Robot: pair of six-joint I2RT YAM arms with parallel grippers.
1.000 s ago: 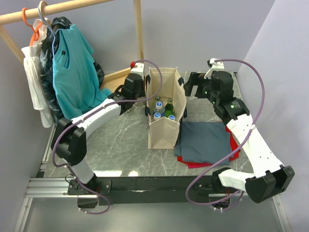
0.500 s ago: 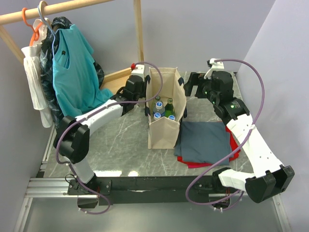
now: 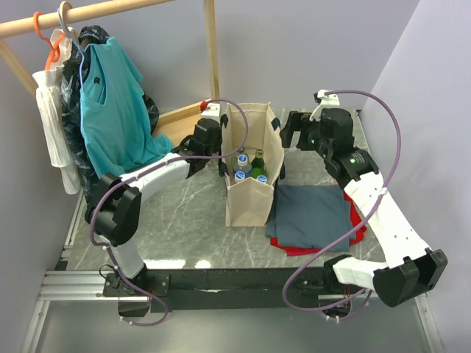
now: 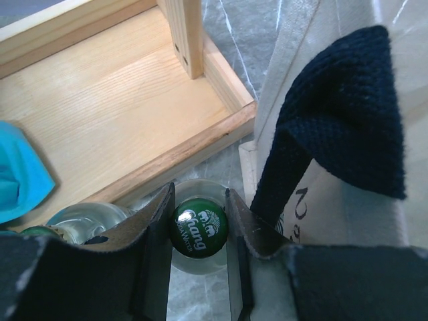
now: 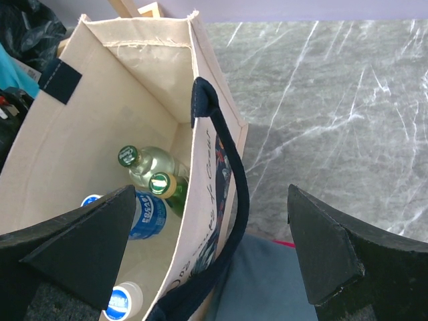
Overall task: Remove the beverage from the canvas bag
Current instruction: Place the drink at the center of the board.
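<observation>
Top view, left gripper [image 3: 207, 141]: low against the left wall of the canvas bag [image 3: 249, 204]; how its jaws stand cannot be told from here.
Top view, right gripper [image 3: 294, 132]: spread wide and empty, near the bag's far right corner.
Top view, bag: upright on the marble table [image 3: 176, 220], mouth open, bottles standing inside; a folded grey-blue cloth [image 3: 309, 209] lies against its right base.
Left wrist, left gripper [image 4: 198, 195]: closed narrow on the green-capped glass bottle [image 4: 198, 227], one finger on each side of the neck.
Left wrist, held bottle: outside the canvas bag [image 4: 348, 217], just beside its wall and the navy handle [image 4: 341, 114]; a second glass bottle [image 4: 83, 219] stands just beside it, and a wooden tray [image 4: 100, 107] lies beyond.
Right wrist, right gripper [image 5: 210, 200]: fingers far apart, holding nothing, above the bag's right wall.
Right wrist, bag [image 5: 100, 120]: holds a clear bottle [image 5: 134, 160], a green bottle [image 5: 160, 185] and three blue-capped bottles [image 5: 144, 214].
</observation>
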